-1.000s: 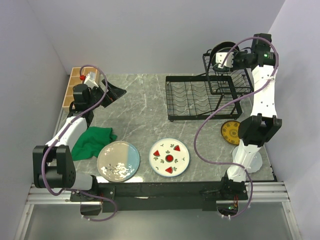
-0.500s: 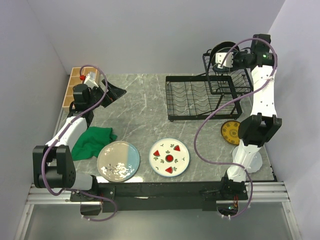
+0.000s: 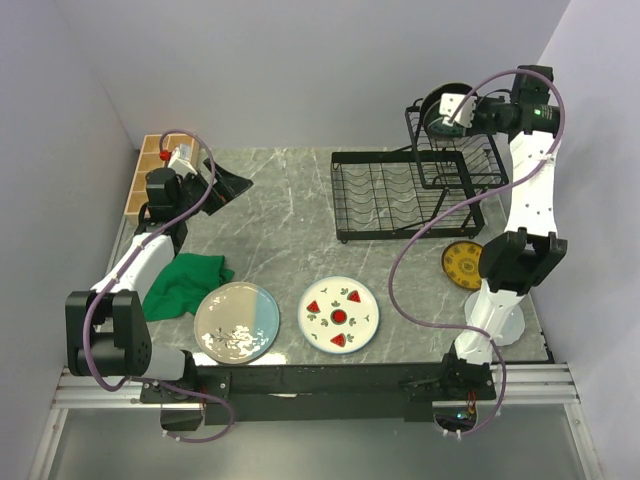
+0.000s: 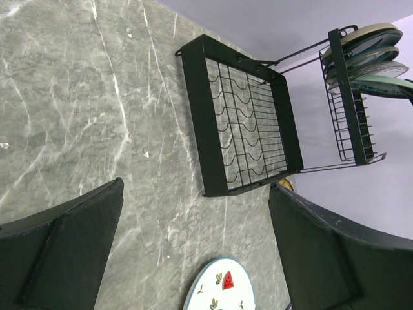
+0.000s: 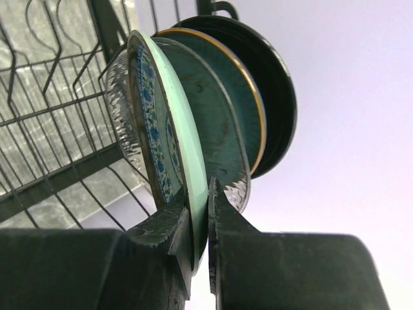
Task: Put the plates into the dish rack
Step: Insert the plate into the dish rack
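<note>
My right tool pinches the pale-green plate by its rim (left tool spread); released crooked, it could knock neighbouring plates.

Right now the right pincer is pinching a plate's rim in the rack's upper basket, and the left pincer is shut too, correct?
Not quite: the left pincer is wide open and holds nothing. The left wrist view shows its fingers far apart. The rest stands: the right pincer is pinching the rim of a plate in the upper basket of the rack.
</note>
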Robot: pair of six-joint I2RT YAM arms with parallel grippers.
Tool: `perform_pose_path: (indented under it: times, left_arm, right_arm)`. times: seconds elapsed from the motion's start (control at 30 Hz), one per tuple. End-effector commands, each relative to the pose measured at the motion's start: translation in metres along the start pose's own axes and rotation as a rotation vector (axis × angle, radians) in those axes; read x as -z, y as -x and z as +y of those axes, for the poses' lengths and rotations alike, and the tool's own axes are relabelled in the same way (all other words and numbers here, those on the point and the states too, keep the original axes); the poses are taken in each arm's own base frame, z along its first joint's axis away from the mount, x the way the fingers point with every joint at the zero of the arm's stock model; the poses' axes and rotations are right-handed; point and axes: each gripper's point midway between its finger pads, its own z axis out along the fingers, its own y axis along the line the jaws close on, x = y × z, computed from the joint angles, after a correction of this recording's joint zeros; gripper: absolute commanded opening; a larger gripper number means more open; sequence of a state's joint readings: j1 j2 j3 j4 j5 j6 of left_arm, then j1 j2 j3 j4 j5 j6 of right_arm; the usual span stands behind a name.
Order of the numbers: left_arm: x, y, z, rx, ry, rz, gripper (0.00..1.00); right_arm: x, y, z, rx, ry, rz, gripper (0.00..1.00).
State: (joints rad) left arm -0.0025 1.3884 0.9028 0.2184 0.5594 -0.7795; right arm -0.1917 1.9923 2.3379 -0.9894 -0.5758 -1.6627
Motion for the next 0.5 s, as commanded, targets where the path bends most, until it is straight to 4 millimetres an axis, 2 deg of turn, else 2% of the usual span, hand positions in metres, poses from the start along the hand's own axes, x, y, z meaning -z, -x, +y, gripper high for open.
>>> perform_pose_path:
  times: [0.0,0.1,0.27,0.4,0.47]
  left_arm:
    - [0.004,0.010,-0.011,-0.034,-0.022,-0.028,0.99]
    - [0.002,0.013,-0.012,-0.050,-0.015,-0.022,0.99]
    - [-0.002,0.020,-0.015,-0.076,-0.017,-0.013,0.99]
    - [-0.009,0.022,-0.013,-0.061,-0.017,0.004,1.00]
    - [-0.012,0.024,-0.014,-0.057,-0.023,0.001,0.99]
  right_arm:
    - [0.036,0.014,-0.045,0.019,-0.169,-0.023,0.00]
    - [0.044,0.013,-0.048,-0.004,-0.186,-0.024,0.00]
    - [0.049,0.011,-0.041,-0.003,-0.158,-0.013,0.00]
    - [0.061,0.016,-0.040,-0.004,-0.154,-0.019,0.00]
    - [0.062,0.015,-0.032,-0.009,-0.129,-0.017,0.00]
